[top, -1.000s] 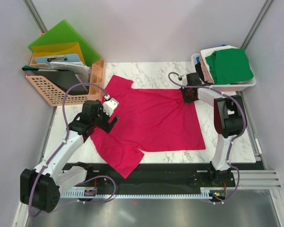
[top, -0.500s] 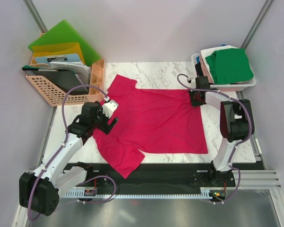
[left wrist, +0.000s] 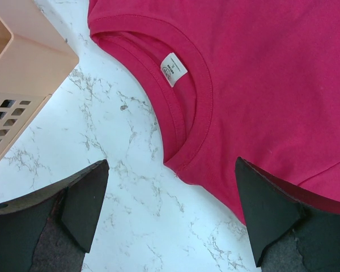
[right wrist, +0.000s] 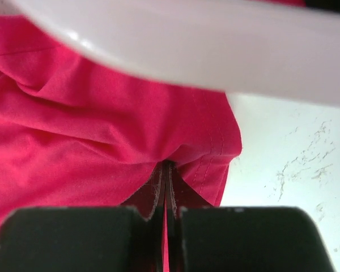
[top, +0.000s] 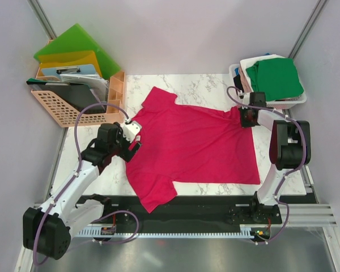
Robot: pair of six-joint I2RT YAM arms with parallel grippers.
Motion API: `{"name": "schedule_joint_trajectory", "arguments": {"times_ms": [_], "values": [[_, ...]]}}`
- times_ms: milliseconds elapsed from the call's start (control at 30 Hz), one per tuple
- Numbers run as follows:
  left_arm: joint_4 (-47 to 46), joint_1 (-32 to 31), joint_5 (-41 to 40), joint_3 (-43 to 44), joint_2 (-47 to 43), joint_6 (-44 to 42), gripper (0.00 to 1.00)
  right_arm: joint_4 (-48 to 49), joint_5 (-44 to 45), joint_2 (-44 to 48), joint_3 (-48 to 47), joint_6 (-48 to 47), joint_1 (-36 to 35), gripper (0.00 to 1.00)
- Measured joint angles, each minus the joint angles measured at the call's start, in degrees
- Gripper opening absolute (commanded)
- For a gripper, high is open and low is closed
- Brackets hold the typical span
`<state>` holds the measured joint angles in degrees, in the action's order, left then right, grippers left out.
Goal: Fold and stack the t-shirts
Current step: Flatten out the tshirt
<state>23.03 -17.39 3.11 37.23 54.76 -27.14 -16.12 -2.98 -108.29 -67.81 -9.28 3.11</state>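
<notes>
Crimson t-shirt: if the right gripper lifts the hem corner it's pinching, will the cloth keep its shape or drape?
Probably drapes: the crimson t-shirt bunches into soft folds at the right gripper. Likely light, since a corner pinch holds it. It may slide on the smooth marble table.

Bright even light, soft shadows.

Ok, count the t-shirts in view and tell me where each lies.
At least 5: crimson t-shirt spread on the table; green t-shirt, white t-shirt, beige-pink t-shirt and black t-shirt piled in the white basket. More may hide underneath.
</notes>
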Motion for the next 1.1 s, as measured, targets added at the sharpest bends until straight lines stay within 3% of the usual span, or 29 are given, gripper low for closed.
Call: {"name": "schedule_joint_trajectory", "arguments": {"times_ms": [67,167,267,300,433,600,733,967,1100], "values": [[0.0,0.0,0.0,0.0,0.5,0.0,0.99,0.3,-0.3,0.5,0.6,-0.5,0.0,0.0],[0.0,-0.1,0.0,0.0,0.9,0.0,0.99,-0.2,-0.9,2.3,2.6,-1.5,-0.1,0.12],[0.0,-0.1,0.1,0.0,0.9,0.0,0.99,-2.5,-1.4,6.0,5.3,-2.7,-0.3,0.35],[0.0,-0.1,0.1,0.0,0.8,0.0,0.99,-3.6,-1.5,8.1,6.2,-3.1,-0.3,0.48],[0.0,-0.2,0.0,0.0,0.4,0.0,1.0,-9.0,-1.9,22.7,7.1,-4.9,-0.4,0.7],[-0.4,-0.7,-1.2,0.7,-0.2,0.0,1.0,-12.0,-0.8,41.7,6.1,-7.8,-0.4,0.82],[-0.9,-0.9,-1.1,5.5,2.8,0.0,0.99,-12.3,0.8,50.2,9.1,-9.2,-0.4,0.87],[-3.3,-3.8,-1.0,11.5,9.3,0.1,1.0,-16.5,2.2,50.2,17.8,-9.4,-0.4,0.88],[-4.3,-4.8,-1.3,14.5,15.2,0.7,1.0,-18.0,1.9,49.3,17.9,-9.4,-0.4,0.88]]}}
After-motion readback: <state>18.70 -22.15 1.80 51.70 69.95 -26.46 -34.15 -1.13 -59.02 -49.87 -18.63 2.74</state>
